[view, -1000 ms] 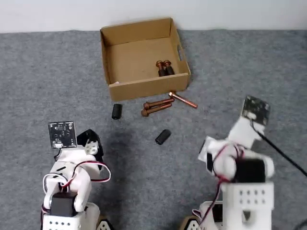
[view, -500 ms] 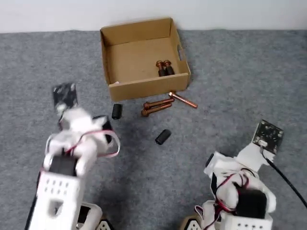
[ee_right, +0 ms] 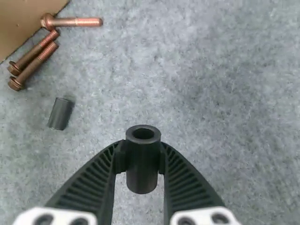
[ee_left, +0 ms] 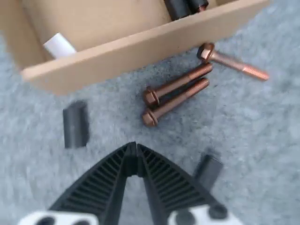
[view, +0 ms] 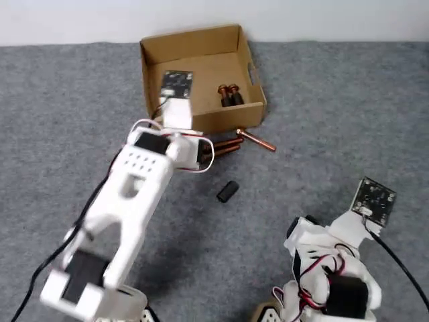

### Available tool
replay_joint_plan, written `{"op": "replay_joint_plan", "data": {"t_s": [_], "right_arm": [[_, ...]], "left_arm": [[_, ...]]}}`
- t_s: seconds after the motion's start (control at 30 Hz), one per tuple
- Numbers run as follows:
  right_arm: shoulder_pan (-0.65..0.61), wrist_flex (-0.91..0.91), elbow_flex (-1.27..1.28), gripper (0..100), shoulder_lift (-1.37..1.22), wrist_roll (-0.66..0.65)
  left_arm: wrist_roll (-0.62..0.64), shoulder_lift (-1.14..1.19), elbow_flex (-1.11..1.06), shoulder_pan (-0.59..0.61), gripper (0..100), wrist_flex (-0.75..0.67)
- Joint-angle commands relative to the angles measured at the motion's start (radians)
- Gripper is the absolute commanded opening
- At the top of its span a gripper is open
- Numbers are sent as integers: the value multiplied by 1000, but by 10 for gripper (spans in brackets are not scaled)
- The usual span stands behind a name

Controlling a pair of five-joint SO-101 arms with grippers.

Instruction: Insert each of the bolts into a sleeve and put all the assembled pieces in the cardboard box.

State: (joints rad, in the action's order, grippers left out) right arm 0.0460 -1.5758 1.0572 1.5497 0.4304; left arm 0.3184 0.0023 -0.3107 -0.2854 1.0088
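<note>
My left gripper (ee_left: 136, 158) is shut and empty, hanging over the carpet just in front of the cardboard box (ee_left: 140, 47). Ahead of it lie two copper bolts (ee_left: 176, 93) side by side and a third bolt (ee_left: 232, 63). One black sleeve (ee_left: 76, 124) lies to one side of the fingers, another black sleeve (ee_left: 208, 171) to the other. My right gripper (ee_right: 142, 150) is shut on a black sleeve (ee_right: 142, 159), held upright with its bore showing, near the right arm's base (view: 328, 261). Two assembled pieces (view: 230, 94) lie inside the box (view: 201, 124).
The left arm (view: 144, 174) stretches across the table's middle and covers the sleeve by the box's front wall. A loose sleeve (view: 228, 191) lies in the middle, the angled bolt (view: 258, 141) by the box corner. Grey carpet stretches to the right.
The left arm swung forward from its base to the front of the box. The right arm drew back toward its base.
</note>
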Motion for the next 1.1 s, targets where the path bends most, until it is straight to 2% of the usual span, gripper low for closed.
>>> {"op": "replay_joint_plan", "data": {"t_s": [0.0,0.13,0.23,0.43,0.87,1.07], "right_arm": [[7,21,-6,8,5,-11],[7,21,-6,8,7,-11],[7,21,-5,8,7,-11],[7,21,0,8,7,-11],[7,22,3,8,7,-11],[7,22,3,8,7,-11]], "left_arm": [[-138,137,148,-6,38,8],[-227,275,263,-6,170,49],[-262,367,375,-15,232,118],[-301,555,618,-35,231,227],[-302,948,1073,-18,231,462],[-307,1082,1290,-15,132,632]]}}
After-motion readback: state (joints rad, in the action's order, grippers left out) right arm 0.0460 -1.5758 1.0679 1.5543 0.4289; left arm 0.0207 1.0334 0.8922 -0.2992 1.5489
